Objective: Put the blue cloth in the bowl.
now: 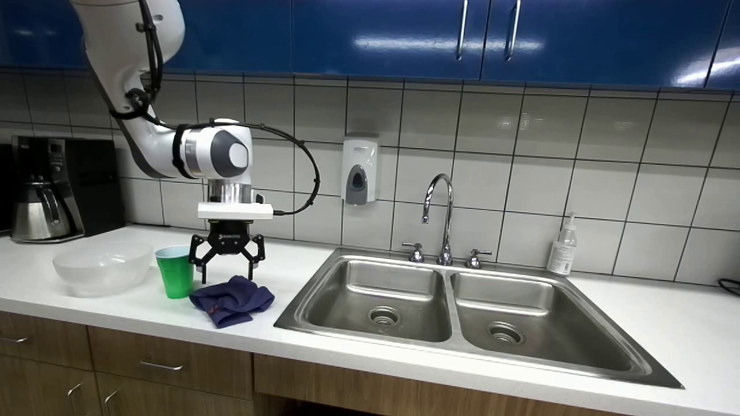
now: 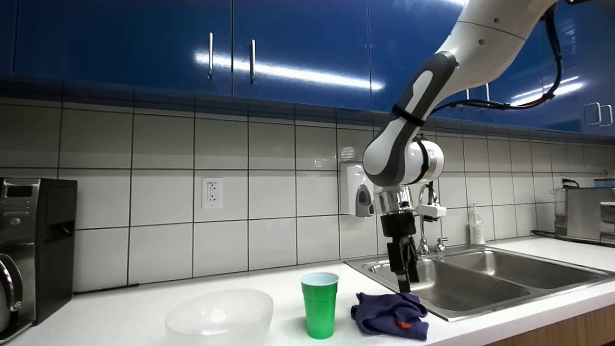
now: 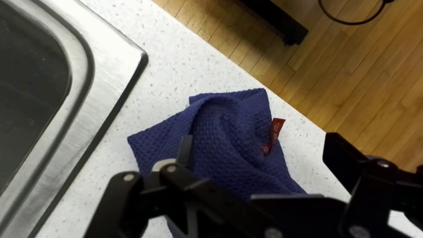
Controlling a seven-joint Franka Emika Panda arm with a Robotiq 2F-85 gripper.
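Observation:
The dark blue cloth (image 1: 236,299) lies crumpled on the counter, near its front edge and beside the sink; it also shows in an exterior view (image 2: 390,315). In the wrist view the cloth (image 3: 231,138) has a red tag. The translucent white bowl (image 1: 104,268) stands on the counter on the far side of a green cup from the cloth; it shows too in an exterior view (image 2: 221,315). My gripper (image 1: 227,276) points down, open and empty, with its fingertips just over the cloth's back part. In the wrist view the fingers (image 3: 261,153) are spread; whether they touch the cloth is unclear.
A green cup (image 1: 175,274) stands upright between bowl and cloth; it also shows in an exterior view (image 2: 320,307). The double sink (image 1: 370,332) with a faucet (image 1: 445,225) is beside the cloth. A coffee maker (image 1: 63,188) stands beyond the bowl. Blue cabinets (image 1: 387,34) hang above.

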